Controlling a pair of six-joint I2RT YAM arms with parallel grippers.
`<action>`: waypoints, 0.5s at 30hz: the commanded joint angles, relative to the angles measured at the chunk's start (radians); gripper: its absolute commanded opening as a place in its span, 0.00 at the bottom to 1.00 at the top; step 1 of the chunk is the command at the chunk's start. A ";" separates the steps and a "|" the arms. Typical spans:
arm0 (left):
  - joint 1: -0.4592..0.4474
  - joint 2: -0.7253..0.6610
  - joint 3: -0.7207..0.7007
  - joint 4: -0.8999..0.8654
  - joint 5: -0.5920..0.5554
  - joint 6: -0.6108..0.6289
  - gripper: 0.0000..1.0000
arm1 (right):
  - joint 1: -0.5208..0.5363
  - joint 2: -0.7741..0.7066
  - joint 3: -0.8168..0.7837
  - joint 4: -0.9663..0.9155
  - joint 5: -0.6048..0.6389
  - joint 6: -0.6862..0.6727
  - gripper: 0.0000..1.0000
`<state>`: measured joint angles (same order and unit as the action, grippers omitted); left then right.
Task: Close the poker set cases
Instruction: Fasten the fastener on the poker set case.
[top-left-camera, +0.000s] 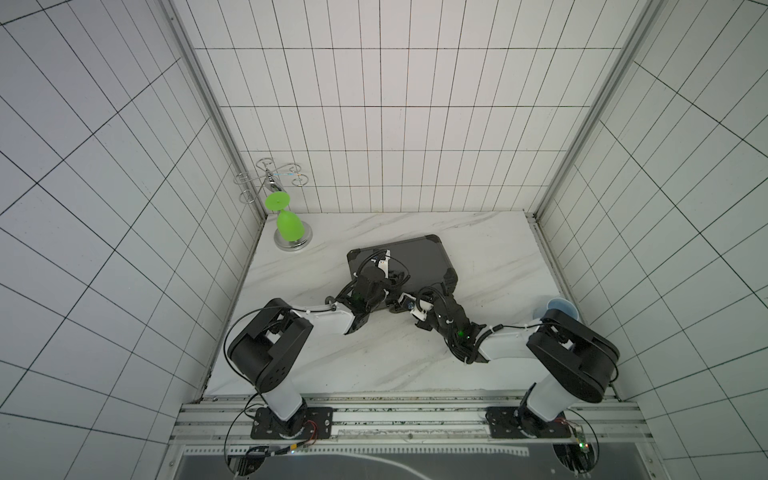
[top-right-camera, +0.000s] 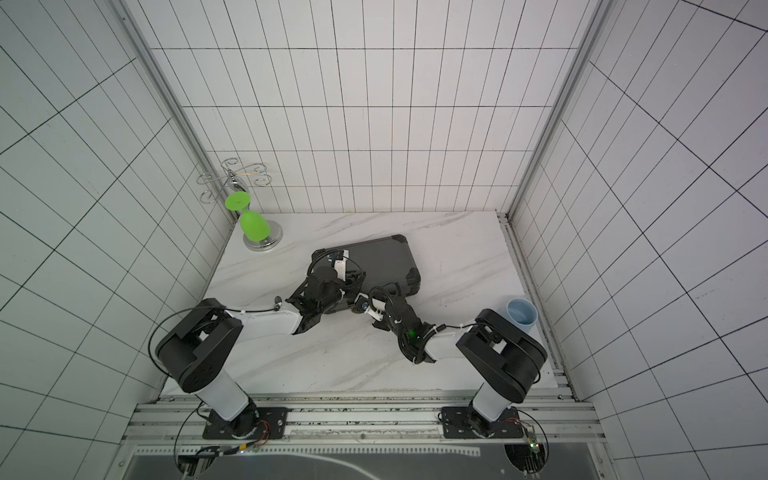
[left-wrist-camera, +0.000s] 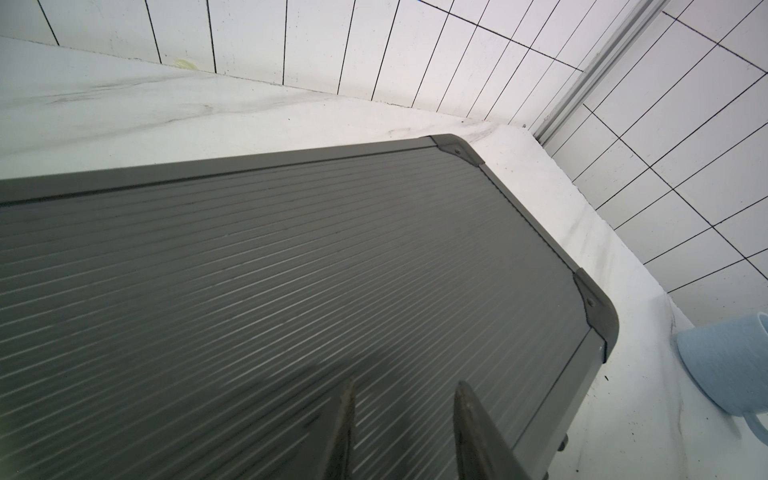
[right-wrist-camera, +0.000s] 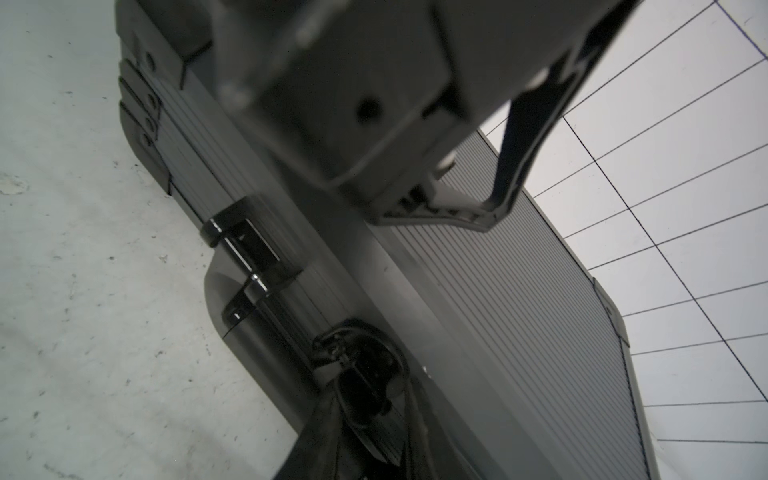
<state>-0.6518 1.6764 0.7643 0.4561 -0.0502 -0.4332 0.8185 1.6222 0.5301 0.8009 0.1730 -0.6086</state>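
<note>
The poker set case lies flat on the marble table with its dark grey ribbed lid down. No foam or chips show. My left gripper hovers low over the lid near the front edge, open, with only ribbed lid between its fingers. My right gripper is at the case's front wall, its two fingers closing on either side of a black latch. The black handle sits beside that latch.
A green wine glass hangs upside down from a wire rack at the back left corner. A pale blue cup stands by the right wall, behind the right arm. Tiled walls enclose the table on three sides.
</note>
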 joint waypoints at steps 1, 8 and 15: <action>-0.006 0.060 -0.060 -0.216 0.042 -0.032 0.40 | -0.024 -0.009 0.119 0.030 -0.057 -0.034 0.24; -0.006 0.052 -0.061 -0.221 0.038 -0.028 0.40 | -0.063 -0.020 0.152 -0.043 -0.118 -0.066 0.06; -0.006 0.054 -0.060 -0.220 0.041 -0.028 0.39 | -0.110 -0.042 0.217 -0.198 -0.282 -0.087 0.00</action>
<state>-0.6518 1.6760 0.7643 0.4549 -0.0483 -0.4290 0.7403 1.5879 0.5858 0.6426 -0.0116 -0.7208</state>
